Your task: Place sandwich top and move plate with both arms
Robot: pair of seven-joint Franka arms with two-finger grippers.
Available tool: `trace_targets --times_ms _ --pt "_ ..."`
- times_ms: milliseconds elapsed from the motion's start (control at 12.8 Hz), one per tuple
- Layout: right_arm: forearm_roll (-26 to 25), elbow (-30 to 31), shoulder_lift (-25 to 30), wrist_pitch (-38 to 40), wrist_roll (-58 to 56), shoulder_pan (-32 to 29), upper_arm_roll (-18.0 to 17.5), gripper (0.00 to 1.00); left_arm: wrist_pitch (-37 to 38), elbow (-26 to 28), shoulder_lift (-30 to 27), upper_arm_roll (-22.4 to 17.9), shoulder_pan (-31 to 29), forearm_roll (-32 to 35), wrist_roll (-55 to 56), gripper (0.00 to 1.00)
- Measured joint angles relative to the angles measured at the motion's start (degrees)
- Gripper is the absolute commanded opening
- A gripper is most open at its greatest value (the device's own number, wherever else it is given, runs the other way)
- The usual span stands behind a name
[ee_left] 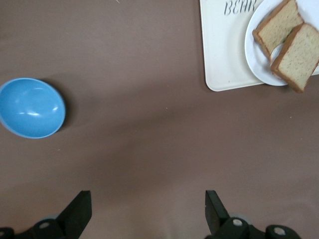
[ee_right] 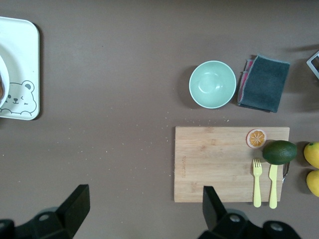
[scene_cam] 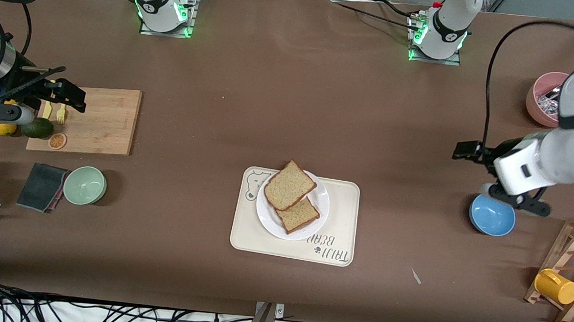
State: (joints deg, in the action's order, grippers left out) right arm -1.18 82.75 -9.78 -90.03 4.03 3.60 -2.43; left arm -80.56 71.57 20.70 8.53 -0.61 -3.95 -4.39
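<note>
The round white plate [scene_cam: 268, 216] rests on a cream bear-printed tray [scene_cam: 333, 221] mid-table. On it the light tan sandwich top [scene_cam: 289, 186] leans over a smaller, darker slice [scene_cam: 299, 215]. The left wrist view shows the plate [ee_left: 256, 59] and the sandwich top [ee_left: 297, 56] off to one side. My left gripper [scene_cam: 467, 150] [ee_left: 148, 209] hangs open and empty over bare table beside a blue bowl [scene_cam: 491, 215]. Also open and empty, my right gripper [scene_cam: 69, 95] [ee_right: 144, 209] hovers at the edge of the cutting board [scene_cam: 100, 121]. Both are well away from the plate.
Toward the right arm's end lie a green bowl [scene_cam: 85, 185], a dark cloth [scene_cam: 41, 187], an avocado [scene_cam: 37, 127] and yellow cutlery [ee_right: 264, 184]. At the left arm's end stand a pink bowl [scene_cam: 545, 99] and a wooden rack with a yellow mug [scene_cam: 556, 286].
</note>
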Motion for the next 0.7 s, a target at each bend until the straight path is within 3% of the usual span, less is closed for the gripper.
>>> trace_targets --times_ms 234,468,702 --pt "0.00 -0.01 -0.01 0.00 0.00 0.00 0.00 1.00 -0.57 4.64 -8.50 0.28 0.12 1.22 0.72 1.00" --pt "0.00 -0.01 -0.02 0.00 0.00 0.00 0.00 1.00 -8.78 17.22 -17.35 0.44 0.26 2.65 0.85 1.00" --pt "0.00 -0.01 -0.02 0.00 0.00 0.00 0.00 1.00 -14.10 24.86 -20.99 -0.24 0.13 4.04 0.89 1.00"
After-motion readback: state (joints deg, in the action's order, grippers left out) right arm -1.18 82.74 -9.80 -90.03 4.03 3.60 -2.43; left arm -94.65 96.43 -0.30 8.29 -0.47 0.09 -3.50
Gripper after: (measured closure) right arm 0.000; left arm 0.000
